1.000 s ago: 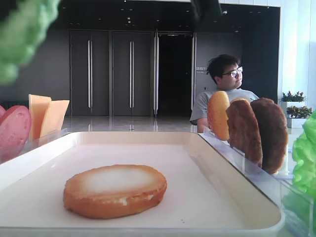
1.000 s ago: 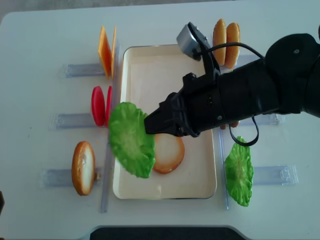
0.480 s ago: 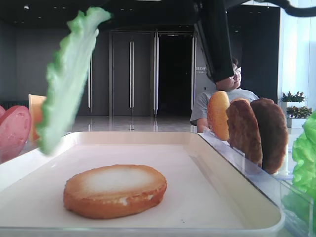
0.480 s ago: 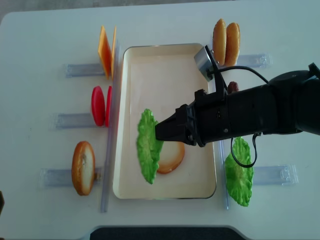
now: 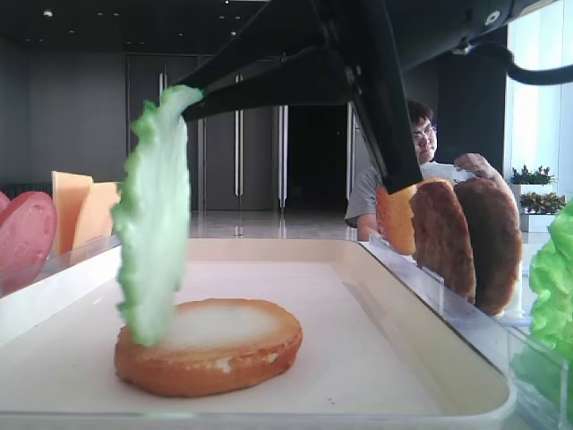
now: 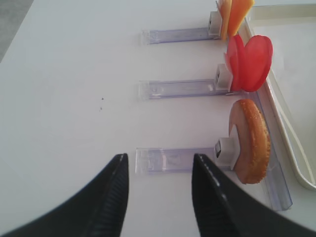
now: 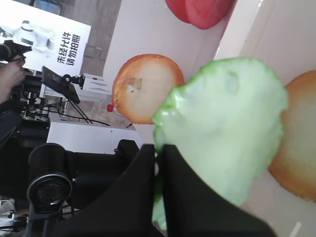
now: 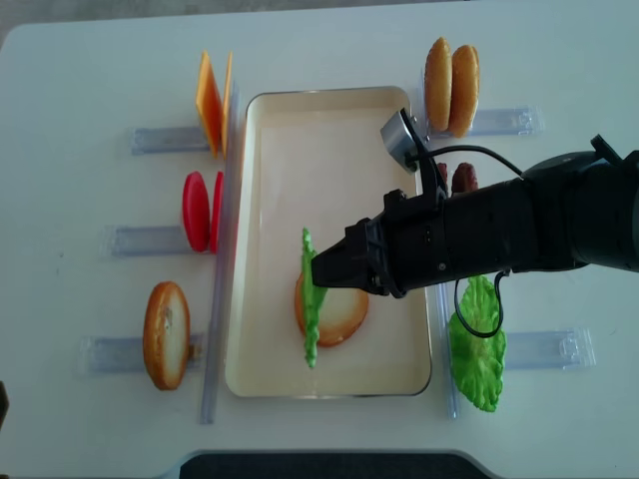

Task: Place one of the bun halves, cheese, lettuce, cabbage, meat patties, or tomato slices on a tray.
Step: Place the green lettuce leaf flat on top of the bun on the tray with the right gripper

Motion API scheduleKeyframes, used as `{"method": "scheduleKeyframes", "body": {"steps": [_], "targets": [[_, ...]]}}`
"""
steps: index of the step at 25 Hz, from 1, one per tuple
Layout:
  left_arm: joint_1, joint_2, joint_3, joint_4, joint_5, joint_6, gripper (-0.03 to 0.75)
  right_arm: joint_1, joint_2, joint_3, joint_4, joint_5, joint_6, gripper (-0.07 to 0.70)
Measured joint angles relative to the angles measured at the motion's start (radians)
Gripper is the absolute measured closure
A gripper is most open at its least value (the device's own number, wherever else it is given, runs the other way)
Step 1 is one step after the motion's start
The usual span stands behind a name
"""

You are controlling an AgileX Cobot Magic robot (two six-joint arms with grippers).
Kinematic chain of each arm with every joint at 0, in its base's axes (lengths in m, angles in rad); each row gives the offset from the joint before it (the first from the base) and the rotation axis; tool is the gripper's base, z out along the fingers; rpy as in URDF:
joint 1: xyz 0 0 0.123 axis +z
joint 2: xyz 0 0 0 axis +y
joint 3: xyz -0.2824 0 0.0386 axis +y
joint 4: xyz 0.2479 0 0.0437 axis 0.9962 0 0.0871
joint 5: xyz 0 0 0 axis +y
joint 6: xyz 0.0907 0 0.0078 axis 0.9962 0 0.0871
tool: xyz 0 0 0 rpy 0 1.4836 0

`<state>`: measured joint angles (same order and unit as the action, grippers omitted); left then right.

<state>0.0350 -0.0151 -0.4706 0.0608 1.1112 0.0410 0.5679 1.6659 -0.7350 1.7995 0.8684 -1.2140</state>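
Lettuce [image 8: 311, 311] now hangs edge-on over the bun half [image 8: 331, 308] near the tray's [image 8: 329, 384] front edge, pinched at its top rim by the clenched right gripper [image 8: 321, 269]; thin, floppy, light, so rim grip suits.

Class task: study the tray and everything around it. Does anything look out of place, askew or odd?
Only the lettuce: it hangs on edge from the shut right gripper, its lower tip at the bun half on the tray instead of lying flat. Nothing looks spilled or damaged.
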Motion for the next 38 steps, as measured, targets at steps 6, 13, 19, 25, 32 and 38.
{"method": "scheduleKeyframes", "body": {"steps": [6, 13, 19, 25, 32, 38], "targets": [[0.000, 0.000, 0.000, 0.000, 0.000, 0.000, 0.388, 0.000, 0.000, 0.000, 0.002, -0.035, -0.030, 0.615], [0.000, 0.000, 0.000, 0.000, 0.000, 0.000, 0.388, 0.000, 0.000, 0.000, 0.002, -0.011, -0.009, 0.615], [0.000, 0.000, 0.000, 0.000, 0.000, 0.000, 0.388, 0.044, 0.001, 0.000, 0.002, -0.011, 0.020, 0.615], [0.000, 0.000, 0.000, 0.000, 0.000, 0.000, 0.388, 0.090, 0.001, 0.000, 0.001, -0.078, 0.013, 0.615], [0.000, 0.000, 0.000, 0.000, 0.000, 0.000, 0.388, 0.069, 0.001, 0.000, 0.002, -0.122, -0.026, 0.615], [0.000, 0.000, 0.000, 0.000, 0.000, 0.000, 0.388, 0.036, 0.001, 0.000, 0.002, -0.142, -0.045, 0.615]]}}
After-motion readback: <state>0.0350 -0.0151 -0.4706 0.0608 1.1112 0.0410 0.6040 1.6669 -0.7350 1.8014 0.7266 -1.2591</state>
